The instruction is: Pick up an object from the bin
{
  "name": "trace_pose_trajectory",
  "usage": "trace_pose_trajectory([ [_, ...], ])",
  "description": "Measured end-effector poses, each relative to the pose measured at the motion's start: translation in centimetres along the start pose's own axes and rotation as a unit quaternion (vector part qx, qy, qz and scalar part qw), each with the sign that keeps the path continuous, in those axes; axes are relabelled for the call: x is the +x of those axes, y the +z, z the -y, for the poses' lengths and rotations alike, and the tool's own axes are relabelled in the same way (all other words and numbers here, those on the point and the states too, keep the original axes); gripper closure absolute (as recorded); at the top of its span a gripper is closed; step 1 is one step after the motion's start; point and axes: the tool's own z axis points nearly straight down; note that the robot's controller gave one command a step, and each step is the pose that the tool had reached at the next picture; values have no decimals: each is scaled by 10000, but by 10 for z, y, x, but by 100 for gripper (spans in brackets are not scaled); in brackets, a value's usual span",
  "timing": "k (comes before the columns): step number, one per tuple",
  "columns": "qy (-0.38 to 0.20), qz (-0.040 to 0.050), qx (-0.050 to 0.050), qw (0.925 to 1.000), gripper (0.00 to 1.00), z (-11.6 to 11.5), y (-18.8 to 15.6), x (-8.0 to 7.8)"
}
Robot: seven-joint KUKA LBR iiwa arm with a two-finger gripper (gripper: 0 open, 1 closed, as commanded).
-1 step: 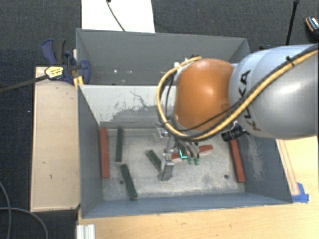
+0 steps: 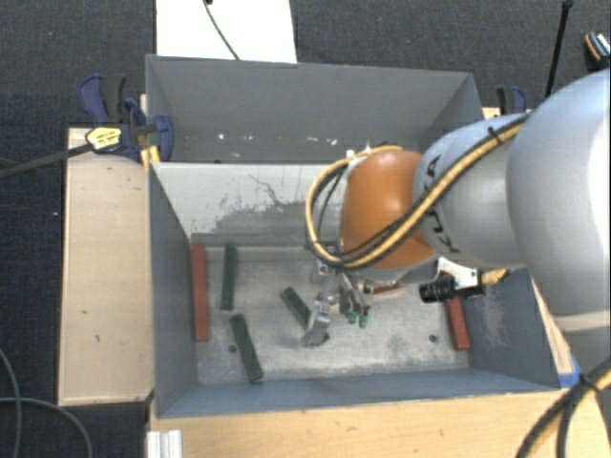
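My gripper (image 2: 337,322) hangs low over the middle of the bin floor, under the orange wrist cover. Its fingers stand apart, open, with nothing between them. A short dark green block (image 2: 294,302) lies tilted on the floor just left of the left fingertip (image 2: 318,331), close to it but apart. Farther left, a dark green stick (image 2: 245,347) lies near the bin's front wall.
A long red stick (image 2: 200,292) lies along the left wall, with another green stick (image 2: 228,277) beside it. A short red stick (image 2: 458,324) lies at the right side, partly under the arm. The arm covers the bin's right half.
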Motion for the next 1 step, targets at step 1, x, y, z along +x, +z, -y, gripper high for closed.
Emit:
trace_pose_trajectory([
  [1, 409, -6, -6, 9992, 0, 5, 24, -5],
])
